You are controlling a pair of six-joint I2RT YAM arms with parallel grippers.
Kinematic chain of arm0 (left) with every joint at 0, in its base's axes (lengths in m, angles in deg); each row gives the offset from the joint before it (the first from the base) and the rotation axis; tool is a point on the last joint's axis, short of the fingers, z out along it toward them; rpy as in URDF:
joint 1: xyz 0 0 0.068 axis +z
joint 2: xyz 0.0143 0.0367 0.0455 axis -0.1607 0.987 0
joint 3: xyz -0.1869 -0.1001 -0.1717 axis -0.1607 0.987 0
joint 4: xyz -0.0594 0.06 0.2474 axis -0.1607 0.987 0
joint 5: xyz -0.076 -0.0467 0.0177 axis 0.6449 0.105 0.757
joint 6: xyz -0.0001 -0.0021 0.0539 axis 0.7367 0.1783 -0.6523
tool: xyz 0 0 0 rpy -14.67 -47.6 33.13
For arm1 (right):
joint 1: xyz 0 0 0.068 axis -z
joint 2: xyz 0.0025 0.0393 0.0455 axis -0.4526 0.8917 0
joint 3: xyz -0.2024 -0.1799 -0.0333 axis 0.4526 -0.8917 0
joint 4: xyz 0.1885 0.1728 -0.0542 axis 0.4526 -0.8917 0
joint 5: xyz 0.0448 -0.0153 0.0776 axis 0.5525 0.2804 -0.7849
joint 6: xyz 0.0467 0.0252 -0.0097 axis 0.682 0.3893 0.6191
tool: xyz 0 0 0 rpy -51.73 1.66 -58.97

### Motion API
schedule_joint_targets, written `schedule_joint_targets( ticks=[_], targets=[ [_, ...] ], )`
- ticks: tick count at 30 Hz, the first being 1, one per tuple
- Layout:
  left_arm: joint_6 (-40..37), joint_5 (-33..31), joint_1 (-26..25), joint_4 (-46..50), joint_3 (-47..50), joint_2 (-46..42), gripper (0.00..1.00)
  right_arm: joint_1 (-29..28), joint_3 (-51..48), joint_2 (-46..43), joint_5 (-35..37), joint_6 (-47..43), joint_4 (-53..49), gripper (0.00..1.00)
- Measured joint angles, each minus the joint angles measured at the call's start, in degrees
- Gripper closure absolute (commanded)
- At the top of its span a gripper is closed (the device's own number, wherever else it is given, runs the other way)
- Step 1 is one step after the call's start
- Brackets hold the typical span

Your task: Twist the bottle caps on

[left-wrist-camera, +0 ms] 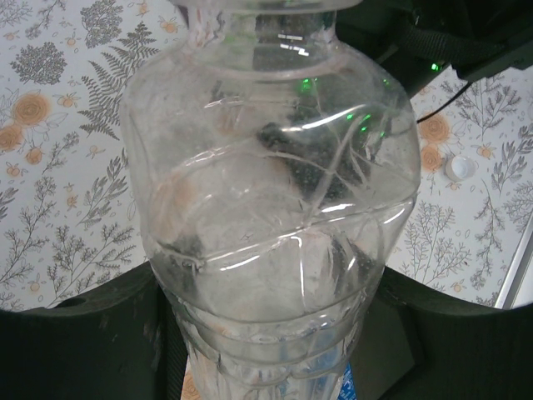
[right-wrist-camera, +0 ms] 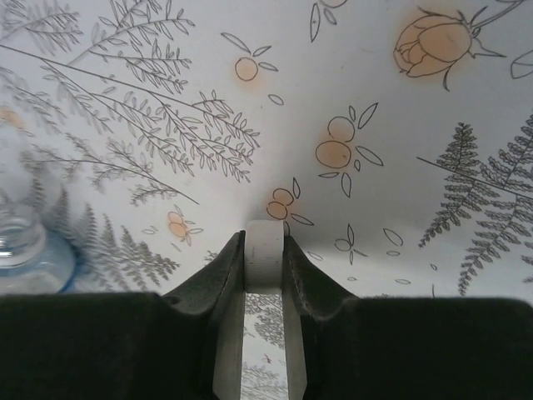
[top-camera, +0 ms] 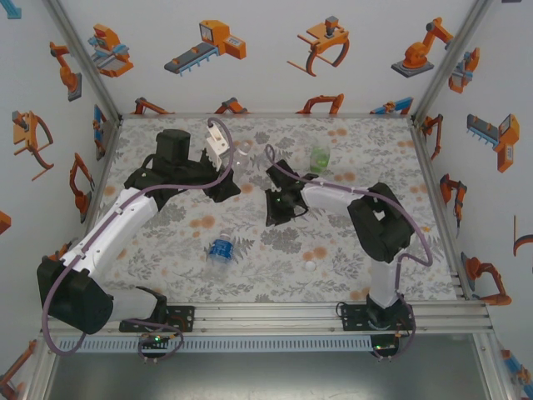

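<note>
My left gripper (left-wrist-camera: 271, 321) is shut on the plain colourless bottle (left-wrist-camera: 266, 192), its dark jaws pressing both sides of the lower body; the bottle's neck points up the left wrist view. From above, that gripper (top-camera: 230, 171) holds the bottle (top-camera: 242, 155) over the far middle of the table. My right gripper (right-wrist-camera: 265, 250) is shut on a white bottle cap (right-wrist-camera: 265, 243), pinched on edge between the fingertips just above the table. The top view puts this gripper (top-camera: 276, 208) right of centre. The blue-label bottle (top-camera: 220, 247) lies at front centre. The green bottle (top-camera: 320, 158) stands at the back.
A loose white cap (top-camera: 310, 266) rests on the flowered table cloth (top-camera: 350, 275) near the front, also seen as a cap (left-wrist-camera: 459, 167) past the held bottle. The blue-label bottle's neck (right-wrist-camera: 21, 242) lies at the left of the right wrist view. Printed walls enclose three sides.
</note>
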Motion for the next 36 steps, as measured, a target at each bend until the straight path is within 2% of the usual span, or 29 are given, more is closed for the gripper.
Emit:
schedule_joint_targets(
  ticks=[5, 9, 18, 25, 30, 36],
  targets=[
    [0.0, 0.0, -0.31, 0.0, 0.0, 0.0, 0.92, 5.66, -8.02, -2.25, -9.05, 6.1, 10.86, 0.69],
    [0.0, 0.0, -0.31, 0.0, 0.0, 0.0, 0.92, 7.89, -12.0, -5.75, -8.7, 7.72, 11.41, 0.62],
    [0.0, -0.02, -0.63, 0.0, 0.0, 0.0, 0.92, 7.82, -10.71, -10.54, 1.64, 4.55, -2.12, 0.55],
    [-0.02, -0.07, -0.63, 0.0, 0.0, 0.0, 0.92, 3.04, -3.19, -11.74, 11.82, 0.57, -8.0, 0.53],
    [-0.04, -0.42, -0.98, 0.0, 0.0, 0.0, 0.93, -1.22, 1.4, -9.6, 17.07, -2.25, -9.66, 0.53],
    [-0.72, -0.83, -2.03, 0.24, 0.0, 0.0, 0.93, -3.06, 5.33, -4.04, 19.54, -3.3, -10.32, 0.53]
  ],
)
